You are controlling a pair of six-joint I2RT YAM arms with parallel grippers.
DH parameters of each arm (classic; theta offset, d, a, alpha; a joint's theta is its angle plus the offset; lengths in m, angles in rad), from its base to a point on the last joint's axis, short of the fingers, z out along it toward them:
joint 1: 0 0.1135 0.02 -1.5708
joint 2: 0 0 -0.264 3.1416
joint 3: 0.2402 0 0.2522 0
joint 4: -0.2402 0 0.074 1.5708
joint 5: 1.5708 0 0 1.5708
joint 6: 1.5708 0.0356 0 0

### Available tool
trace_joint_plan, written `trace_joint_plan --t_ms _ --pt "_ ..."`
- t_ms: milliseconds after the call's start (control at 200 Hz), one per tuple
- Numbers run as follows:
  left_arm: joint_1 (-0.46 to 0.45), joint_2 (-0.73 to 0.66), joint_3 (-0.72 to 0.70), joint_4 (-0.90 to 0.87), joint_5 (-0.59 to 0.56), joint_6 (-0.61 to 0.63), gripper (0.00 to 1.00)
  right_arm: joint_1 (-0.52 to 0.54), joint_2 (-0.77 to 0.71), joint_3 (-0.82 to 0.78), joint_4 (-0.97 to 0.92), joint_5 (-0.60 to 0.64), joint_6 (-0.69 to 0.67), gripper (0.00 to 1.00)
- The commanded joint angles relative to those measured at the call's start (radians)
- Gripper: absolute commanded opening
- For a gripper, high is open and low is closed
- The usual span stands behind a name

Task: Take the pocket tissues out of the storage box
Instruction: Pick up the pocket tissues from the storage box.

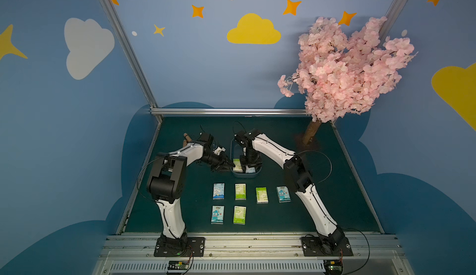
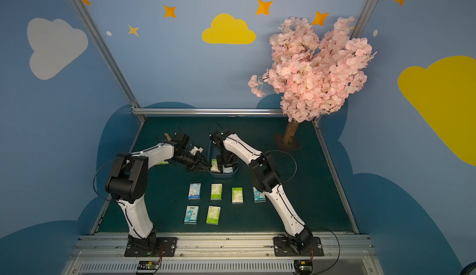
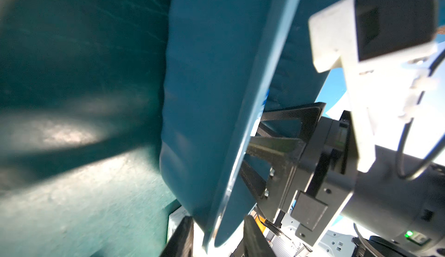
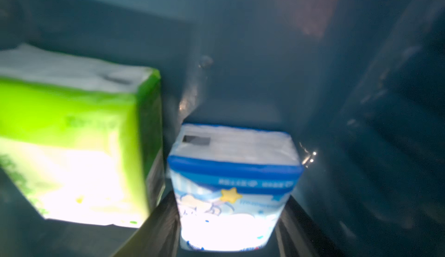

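With my left gripper (image 1: 231, 167) clamped on the storage box (image 1: 244, 175) rim, my right gripper (image 1: 248, 167) straddles the blue pack (image 4: 231, 190) inside, grip unclear; I should squeeze squarely, then lift straight, clear of the green pack (image 4: 72, 135).

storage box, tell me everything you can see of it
The box is a grey-blue plastic tub with rounded corners and a rim, standing upright on the green table. A green pack and a blue pack stand on end inside it. The left claw is shut on its wall on the left arm's side. The right claw reaches down inside, fingers either side of the blue pack.
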Motion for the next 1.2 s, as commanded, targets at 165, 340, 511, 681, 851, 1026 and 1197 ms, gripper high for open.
trace_joint_plan --t_ms 165,340,511,681,851,1026,1197 --pt "-0.003 -0.002 0.017 -0.002 -0.003 -0.007 0.37 -0.02 0.023 0.009 -0.014 0.018 -0.02 0.52" --pt "-0.003 -0.001 0.022 -0.001 -0.003 -0.009 0.36 -0.02 -0.023 0.011 -0.009 0.022 -0.017 0.48" --pt "-0.003 0.002 0.027 0.0 -0.007 -0.011 0.33 -0.021 -0.082 0.011 -0.008 0.035 -0.014 0.47" --pt "-0.003 -0.005 0.029 -0.002 -0.016 -0.011 0.34 -0.02 -0.146 0.007 -0.01 0.035 -0.008 0.46" --pt "0.0 -0.043 0.023 -0.028 -0.042 0.011 0.35 -0.014 -0.22 -0.01 -0.009 0.033 0.003 0.46" --pt "0.017 -0.123 -0.014 -0.04 -0.064 0.019 0.38 -0.005 -0.316 -0.067 -0.01 0.038 0.024 0.46" --pt "0.04 -0.253 -0.072 -0.044 -0.087 0.024 0.4 0.014 -0.44 -0.176 -0.008 0.055 0.05 0.46"
